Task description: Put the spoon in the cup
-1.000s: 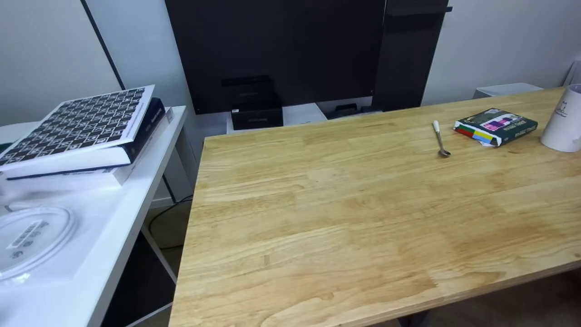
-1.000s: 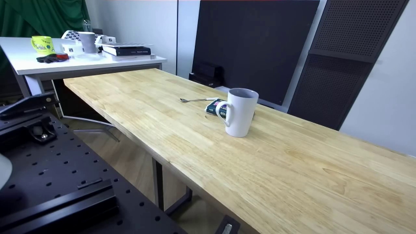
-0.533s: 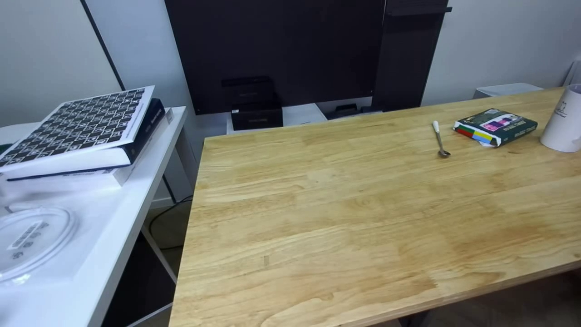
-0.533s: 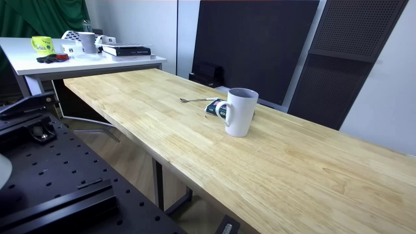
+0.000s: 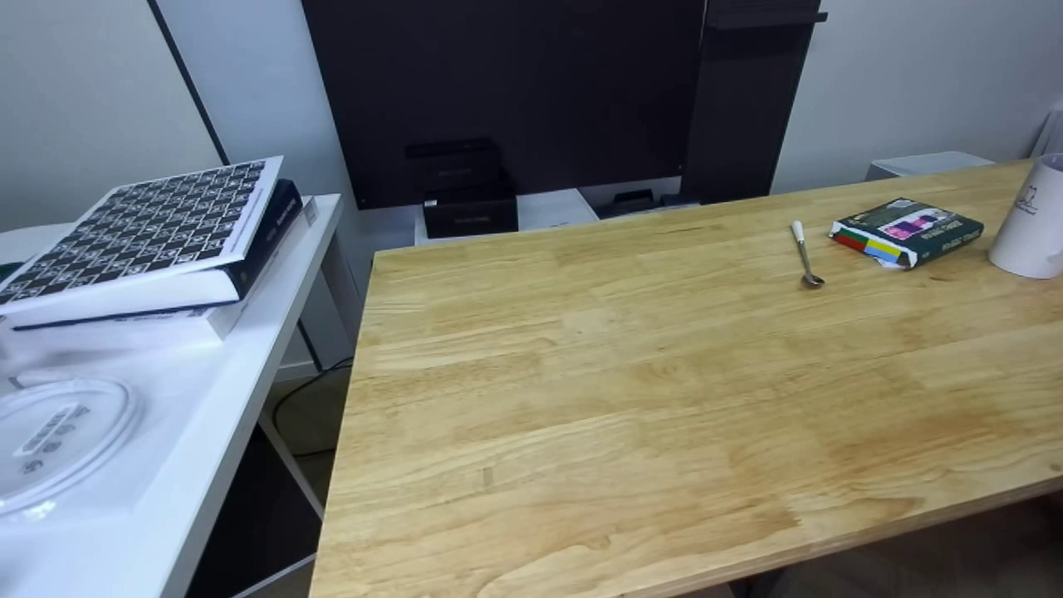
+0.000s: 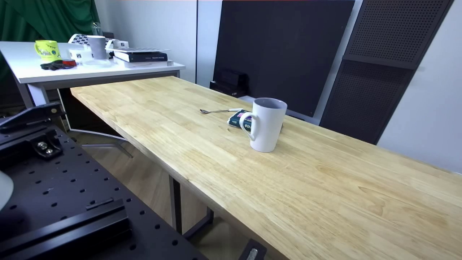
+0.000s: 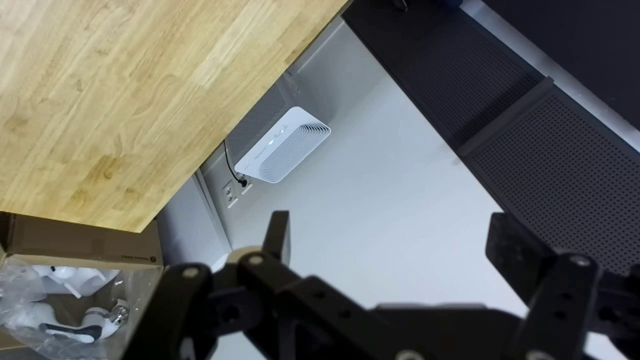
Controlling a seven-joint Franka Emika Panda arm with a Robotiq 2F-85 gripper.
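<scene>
The spoon [image 5: 805, 257] is thin and silver with a white handle end. It lies flat on the wooden table, left of the flat box in an exterior view; it also shows in an exterior view [image 6: 216, 111]. The tall white cup [image 6: 267, 126] stands upright on the table with its handle to the left; it is partly cut off at the right edge of an exterior view [image 5: 1028, 228]. My gripper [image 7: 390, 225] is wide open with nothing between its fingers. It shows only in the wrist view, where neither spoon nor cup is seen.
A flat green multicoloured box [image 5: 909, 232] lies between spoon and cup; the cup partly hides it in an exterior view [image 6: 235, 119]. The wooden table [image 5: 581, 399] has a white table [image 5: 191, 399] with books beside it. The wrist view shows a table corner [image 7: 125, 125] and a cardboard box [image 7: 85, 245].
</scene>
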